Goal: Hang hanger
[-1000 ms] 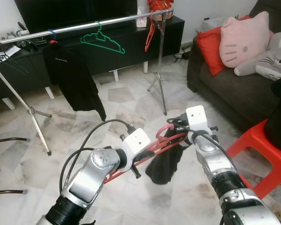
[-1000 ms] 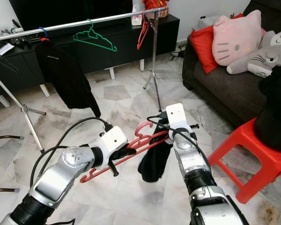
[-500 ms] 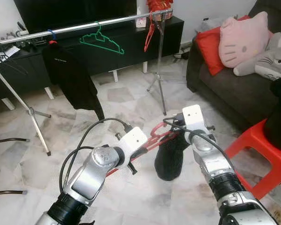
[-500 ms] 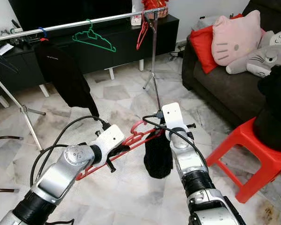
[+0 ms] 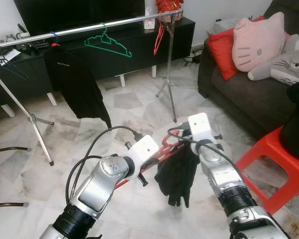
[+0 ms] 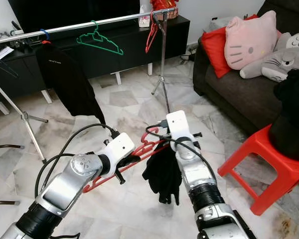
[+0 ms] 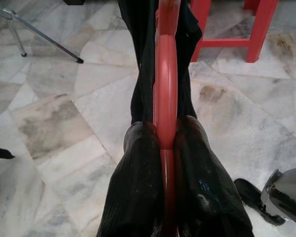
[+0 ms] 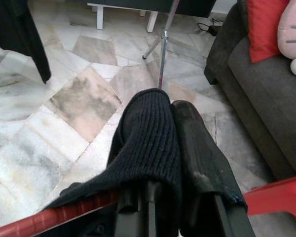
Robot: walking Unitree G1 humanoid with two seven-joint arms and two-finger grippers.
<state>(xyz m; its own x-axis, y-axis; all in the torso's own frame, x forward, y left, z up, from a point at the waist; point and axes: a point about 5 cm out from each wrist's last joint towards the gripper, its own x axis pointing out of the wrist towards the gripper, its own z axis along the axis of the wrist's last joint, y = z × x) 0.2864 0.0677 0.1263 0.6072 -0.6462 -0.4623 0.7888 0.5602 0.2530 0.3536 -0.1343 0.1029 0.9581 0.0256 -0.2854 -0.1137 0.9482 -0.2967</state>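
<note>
I'm holding the red hanger [image 5: 157, 154] in mid-air between both arms, above the marble floor [image 5: 139, 107]. Its long axis is running diagonally: low end toward my left, hook end rising toward my right and away from me, hook near the right pincer [image 5: 185, 144].

Left pincer [image 7: 164, 148] is clenched on the hanger's lower bar; in the left wrist view both fingers [image 7: 138, 177] are pinching the red bar between them. Right pincer is gripping at the hook end, fingers [image 8: 192, 148] closed together with black knit fabric wrapped over one of them.

A black garment [image 5: 177, 172] is hanging from the hanger's upper half, just beside the right pincer.

Versus half a second back: the garment is now drooping lower and looser, with a ragged bottom edge instead of a compact bundle. The right arm is sitting slightly further toward my left. Left arm is roughly unchanged.

Well ahead, the clothes rail [image 5: 89, 27] is carrying a green hanger [image 5: 108, 44], a black shirt [image 5: 74, 82] and a red hanger at its far end [image 5: 159, 35].

Hard to make out: the hook itself, mostly hidden behind the right wrist housing and cables. I cannot tell exactly what the right fingers are pinching under the fabric.
</note>
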